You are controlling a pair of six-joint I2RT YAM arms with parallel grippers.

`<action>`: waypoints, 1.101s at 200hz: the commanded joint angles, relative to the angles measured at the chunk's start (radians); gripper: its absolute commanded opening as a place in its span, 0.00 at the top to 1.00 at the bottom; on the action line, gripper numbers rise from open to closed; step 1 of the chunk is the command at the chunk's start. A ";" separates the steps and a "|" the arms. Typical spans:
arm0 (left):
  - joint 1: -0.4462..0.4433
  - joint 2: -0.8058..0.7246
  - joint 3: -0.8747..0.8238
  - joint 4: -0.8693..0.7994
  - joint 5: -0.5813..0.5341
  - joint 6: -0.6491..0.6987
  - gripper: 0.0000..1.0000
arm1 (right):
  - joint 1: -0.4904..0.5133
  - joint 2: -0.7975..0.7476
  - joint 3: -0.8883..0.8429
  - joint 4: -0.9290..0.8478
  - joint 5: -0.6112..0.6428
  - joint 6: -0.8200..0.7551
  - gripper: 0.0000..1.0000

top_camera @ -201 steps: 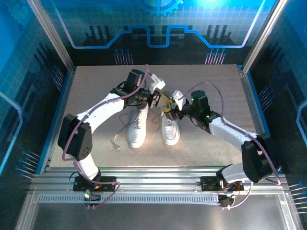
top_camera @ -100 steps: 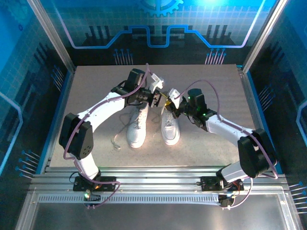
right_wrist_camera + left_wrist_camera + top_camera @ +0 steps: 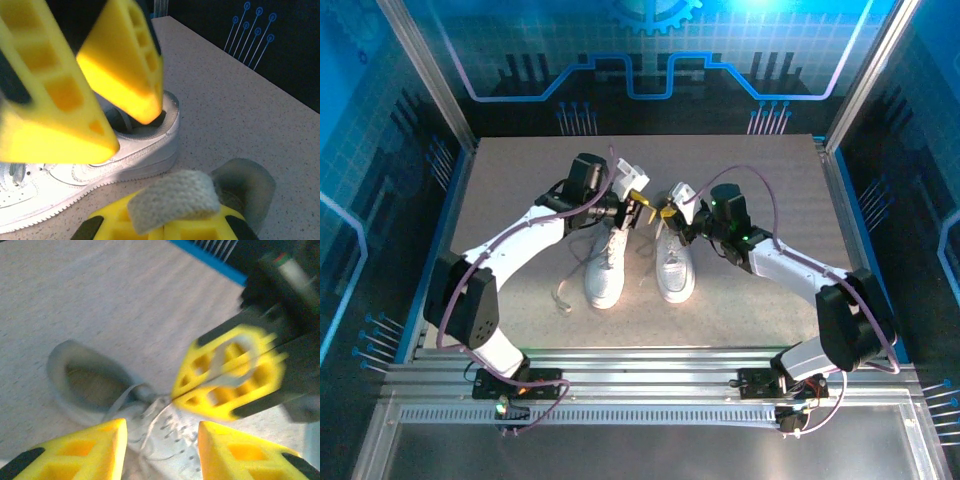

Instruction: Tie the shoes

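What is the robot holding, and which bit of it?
The right gripper pinches a white shoelace by a folded bit of its length. The left gripper is open and holds nothing.

**Left gripper opens and backs off as right closes on a lace**

The left gripper [image 3: 640,203], shut a second ago and almost touching the right gripper [image 3: 672,207], now stands with its jaws parted and has pulled back to the left. The left arm [image 3: 517,238] has swung outward with it, its elbow lower and farther left. The right gripper, open earlier beside the right shoe [image 3: 676,265], has barely moved and now pinches a white lace [image 3: 172,200].
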 commanded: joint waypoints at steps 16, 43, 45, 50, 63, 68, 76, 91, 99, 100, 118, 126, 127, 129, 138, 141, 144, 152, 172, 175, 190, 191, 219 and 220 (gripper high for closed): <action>0.001 0.034 -0.040 -0.113 -0.156 0.211 0.57 | 0.001 -0.017 0.017 0.011 -0.002 0.028 1.00; -0.013 0.091 -0.058 -0.108 -0.172 0.215 0.57 | -0.007 -0.027 -0.012 0.009 -0.004 0.037 1.00; -0.015 0.096 -0.058 -0.108 -0.173 0.217 0.57 | -0.008 -0.027 -0.012 0.010 -0.005 0.038 1.00; -0.019 0.107 -0.059 -0.108 -0.175 0.225 0.57 | -0.010 -0.030 -0.016 0.010 -0.004 0.039 1.00; -0.031 0.137 -0.057 -0.112 -0.180 0.255 0.57 | -0.017 -0.043 -0.032 -0.011 0.004 0.045 1.00; -0.036 0.150 -0.054 -0.115 -0.180 0.273 0.57 | -0.020 -0.049 -0.039 -0.019 0.008 0.047 1.00; -0.041 0.165 -0.052 -0.118 -0.180 0.301 0.57 | -0.026 -0.061 -0.052 -0.022 0.017 0.050 1.00; -0.048 0.192 -0.045 -0.117 -0.187 0.347 0.57 | -0.038 -0.086 -0.073 -0.033 0.033 0.052 1.00; -0.048 0.206 -0.037 -0.119 -0.188 0.369 0.57 | -0.041 -0.101 -0.079 -0.043 0.042 0.051 1.00; -0.048 0.207 -0.036 -0.119 -0.189 0.373 0.57 | -0.043 -0.102 -0.080 -0.044 0.044 0.051 1.00; -0.048 0.237 -0.013 -0.138 -0.196 0.429 0.57 | -0.050 -0.130 -0.091 -0.065 0.058 0.048 1.00; -0.050 0.250 0.003 -0.156 -0.201 0.461 0.57 | -0.052 -0.139 -0.092 -0.076 0.060 0.046 1.00; -0.051 0.252 0.005 -0.158 -0.201 0.464 0.57 | -0.052 -0.140 -0.093 -0.078 0.060 0.045 1.00; -0.052 0.255 0.009 -0.164 -0.203 0.474 0.56 | -0.052 -0.142 -0.093 -0.079 0.060 0.044 1.00; -0.057 0.266 0.025 -0.180 -0.217 0.502 0.56 | -0.054 -0.149 -0.091 -0.094 0.061 0.038 1.00; -0.057 0.270 0.029 -0.183 -0.221 0.509 0.56 | -0.054 -0.150 -0.090 -0.097 0.061 0.037 1.00; -0.059 0.272 0.034 -0.185 -0.224 0.514 0.56 | -0.053 -0.152 -0.089 -0.101 0.061 0.035 1.00; -0.059 0.279 0.042 -0.190 -0.227 0.533 0.55 | -0.055 -0.156 -0.087 -0.113 0.063 0.030 1.00; -0.065 0.301 0.065 -0.222 -0.239 0.598 0.54 | -0.065 -0.165 -0.083 -0.133 0.080 0.025 1.00; -0.065 0.306 0.069 -0.229 -0.246 0.606 0.54 | -0.067 -0.167 -0.084 -0.134 0.081 0.025 1.00; -0.068 0.333 0.094 -0.271 -0.278 0.653 0.52 | -0.079 -0.170 -0.086 -0.136 0.067 0.024 1.00; -0.068 0.334 0.095 -0.273 -0.281 0.656 0.52 | -0.079 -0.171 -0.086 -0.137 0.066 0.024 1.00; -0.068 0.365 0.102 -0.303 -0.319 0.723 0.44 | -0.089 -0.173 -0.088 -0.137 0.041 0.023 1.00; -0.068 0.367 0.104 -0.305 -0.320 0.726 0.44 | -0.089 -0.173 -0.088 -0.137 0.039 0.023 1.00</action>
